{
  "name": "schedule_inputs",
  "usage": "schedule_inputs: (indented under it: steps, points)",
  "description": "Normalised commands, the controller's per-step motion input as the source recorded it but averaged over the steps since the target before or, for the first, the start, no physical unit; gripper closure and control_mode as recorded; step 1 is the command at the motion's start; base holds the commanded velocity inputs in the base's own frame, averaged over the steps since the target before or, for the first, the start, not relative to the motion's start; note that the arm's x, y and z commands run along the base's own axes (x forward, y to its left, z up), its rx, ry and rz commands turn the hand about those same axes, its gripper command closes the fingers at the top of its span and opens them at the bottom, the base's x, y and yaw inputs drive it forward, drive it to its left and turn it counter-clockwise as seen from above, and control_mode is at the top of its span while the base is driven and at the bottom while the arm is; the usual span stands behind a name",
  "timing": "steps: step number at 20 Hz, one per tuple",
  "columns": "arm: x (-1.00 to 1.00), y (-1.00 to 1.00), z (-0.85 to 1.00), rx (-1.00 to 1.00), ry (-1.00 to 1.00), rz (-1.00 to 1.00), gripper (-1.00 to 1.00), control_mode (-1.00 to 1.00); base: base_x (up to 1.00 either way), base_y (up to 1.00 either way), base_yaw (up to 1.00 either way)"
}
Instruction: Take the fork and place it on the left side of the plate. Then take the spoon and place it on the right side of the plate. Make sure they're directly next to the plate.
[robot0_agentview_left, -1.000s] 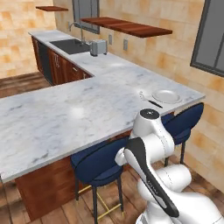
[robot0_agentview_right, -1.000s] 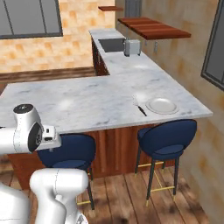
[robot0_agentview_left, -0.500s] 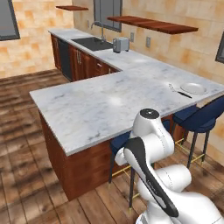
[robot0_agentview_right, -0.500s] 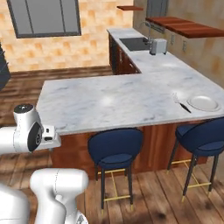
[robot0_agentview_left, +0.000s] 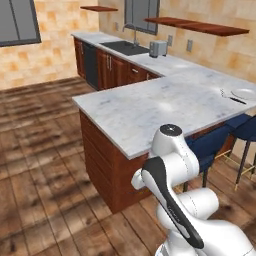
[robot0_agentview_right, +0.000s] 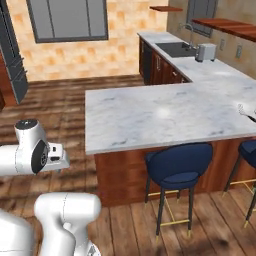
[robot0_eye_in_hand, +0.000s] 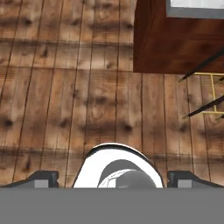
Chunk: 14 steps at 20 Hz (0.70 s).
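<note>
Two task steps remain, and neither appears begun. The plate (robot0_agentview_left: 245, 93) lies at the far right end of the marble desk (robot0_agentview_left: 150, 107), cut by the frame edge in the left base view. Just beside it on its near-left side lies a slim dark utensil, judged to be the fork (robot0_agentview_left: 237, 100) by its dark handle, with a small pale shape, probably its tines, at the inner end; at this size the identification is uncertain. In the right base view a pale object at the right frame edge (robot0_agentview_right: 245, 110) sits on the same desk, but whether it is the spoon, the fork or the plate rim cannot be told. The spoon cannot be picked out with confidence in either base view.

The arm is folded low in front of the base, well apart from the cutlery. The hand view looks down at the wooden floor (robot0_eye_in_hand: 65, 87), with a corner of the dark wood cabinet (robot0_eye_in_hand: 175, 43) and thin stool legs (robot0_eye_in_hand: 205, 83) at upper right. The end effector (robot0_eye_in_hand: 112, 178) shows two dark fingertips spread wide at the bottom edge, nothing between them: it is released and empty.

Judged from this layout, the base must first come within reach of the plate end of the desk before either utensil can be grasped.
</note>
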Motion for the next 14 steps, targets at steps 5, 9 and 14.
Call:
schedule_inputs:
  steps: [5, 9, 14]
  points:
    - [0.00, 0.00, 0.00, 0.00, 0.00, 0.00, -1.00, 1.00, 0.00, 0.94, 0.04]
    - [0.00, 0.00, 0.00, 0.00, 0.00, 0.00, -1.00, 1.00, 0.29, 0.90, 0.04]
    - [0.00, 0.00, 0.00, 0.00, 0.00, 0.00, -1.00, 1.00, 0.50, 0.79, 0.05]
